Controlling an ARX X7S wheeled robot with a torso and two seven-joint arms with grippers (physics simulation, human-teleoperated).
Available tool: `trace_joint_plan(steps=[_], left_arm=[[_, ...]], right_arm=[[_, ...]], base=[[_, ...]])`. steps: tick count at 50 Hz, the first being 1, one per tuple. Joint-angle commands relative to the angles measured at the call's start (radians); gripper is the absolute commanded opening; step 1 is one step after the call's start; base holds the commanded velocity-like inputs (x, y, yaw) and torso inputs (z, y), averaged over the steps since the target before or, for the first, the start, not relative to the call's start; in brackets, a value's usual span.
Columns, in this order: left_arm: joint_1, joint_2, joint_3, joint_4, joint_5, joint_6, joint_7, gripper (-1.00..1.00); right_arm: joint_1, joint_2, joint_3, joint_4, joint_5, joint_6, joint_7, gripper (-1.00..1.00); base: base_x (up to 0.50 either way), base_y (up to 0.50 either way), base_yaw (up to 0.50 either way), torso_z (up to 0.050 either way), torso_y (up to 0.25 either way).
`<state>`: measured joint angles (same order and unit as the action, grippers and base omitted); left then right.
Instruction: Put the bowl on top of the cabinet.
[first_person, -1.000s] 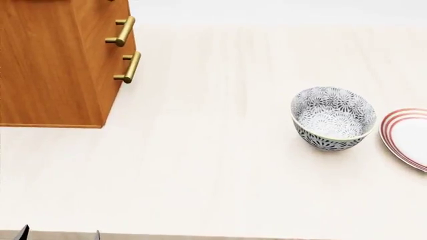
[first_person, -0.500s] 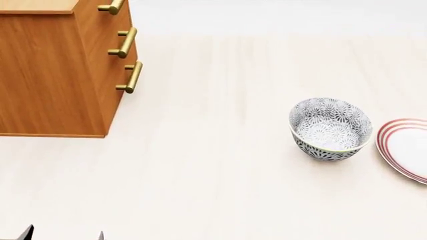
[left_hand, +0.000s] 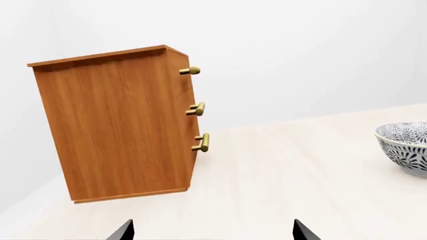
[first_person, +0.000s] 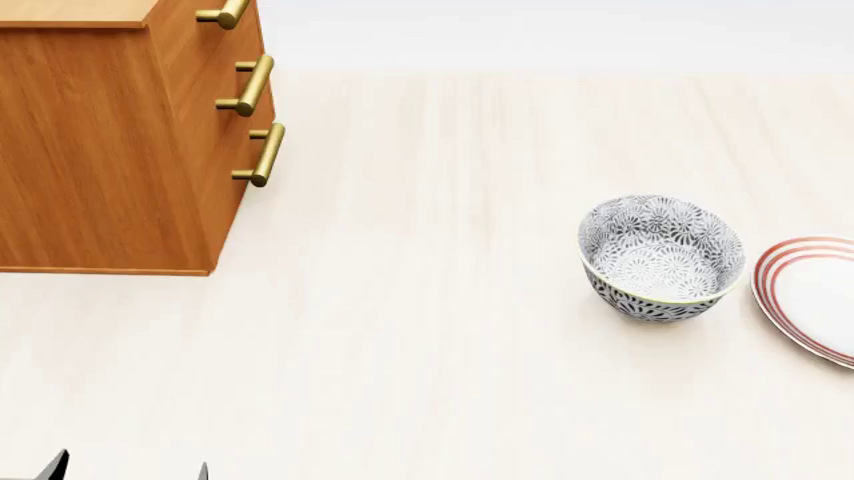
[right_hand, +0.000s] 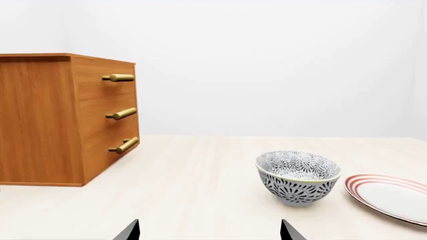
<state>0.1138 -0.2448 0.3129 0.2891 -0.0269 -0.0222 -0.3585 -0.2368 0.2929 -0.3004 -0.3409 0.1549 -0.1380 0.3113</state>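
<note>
Head view: left gripper (first_person: 127, 472) fingers (first_person: 54, 466) spread.

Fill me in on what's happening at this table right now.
Nothing is being handled yet. The bowl sits upright on the table, close beside a red-ringed plate and well apart from the cabinet. The left gripper and right gripper both hang open and empty, short of the bowl. The cabinet's visible top shows nothing on it, so the move hasn't started.

The plate (first_person: 811, 295) and cabinet (first_person: 107, 150) run past the head view's edges; both hands show only fingertips.
</note>
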Motion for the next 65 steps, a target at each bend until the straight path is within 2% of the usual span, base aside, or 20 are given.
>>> trace_joint_plan(steps=[1,7,10,15,19,23,26,65], left_arm=[[-0.004,0.02,-0.021,0.015,0.007,-0.038,0.006,1.0],[-0.021,0.04,-0.038,0.039,-0.005,-0.143,-0.026,1.0],[-0.023,0.039,-0.031,0.041,0.0,-0.137,-0.028,1.0],[-0.027,0.028,-0.057,0.079,-0.141,-0.202,0.053,1.0],[-0.018,0.016,-0.06,0.095,-0.165,-0.19,0.071,1.0],[-0.005,0.007,-0.037,0.094,-0.093,-0.124,0.046,1.0],[-0.007,0.007,-0.027,0.104,-0.044,-0.171,0.006,1.0],[-0.011,-0.004,-0.017,0.092,-0.067,-0.16,-0.014,1.0]], right_arm=[[0.003,-0.003,0.011,0.0,0.011,0.01,-0.041,1.0],[0.003,0.001,0.008,-0.001,0.013,0.008,-0.04,1.0],[0.003,0.003,0.006,-0.002,0.012,0.005,-0.041,1.0],[0.001,0.007,0.006,-0.004,0.015,0.004,-0.039,1.0],[0.002,0.008,0.004,-0.002,0.016,-0.001,-0.04,1.0],[0.004,0.008,0.002,0.003,0.015,-0.004,-0.038,1.0],[0.004,0.009,0.001,0.004,0.014,-0.005,-0.036,1.0],[0.008,0.019,-0.015,0.008,0.009,-0.011,-0.021,1.0]], base=[[0.0,0.0,0.0,0.0,0.0],[0.02,0.0,0.0,0.0,0.0],[0.03,0.0,0.0,0.0,0.0],[0.03,0.0,0.0,0.0,0.0],[0.12,0.0,0.0,0.0,0.0],[0.23,0.0,0.0,0.0,0.0],[0.28,0.0,0.0,0.0,0.0],[0.33,0.0,0.0,0.0,0.0]])
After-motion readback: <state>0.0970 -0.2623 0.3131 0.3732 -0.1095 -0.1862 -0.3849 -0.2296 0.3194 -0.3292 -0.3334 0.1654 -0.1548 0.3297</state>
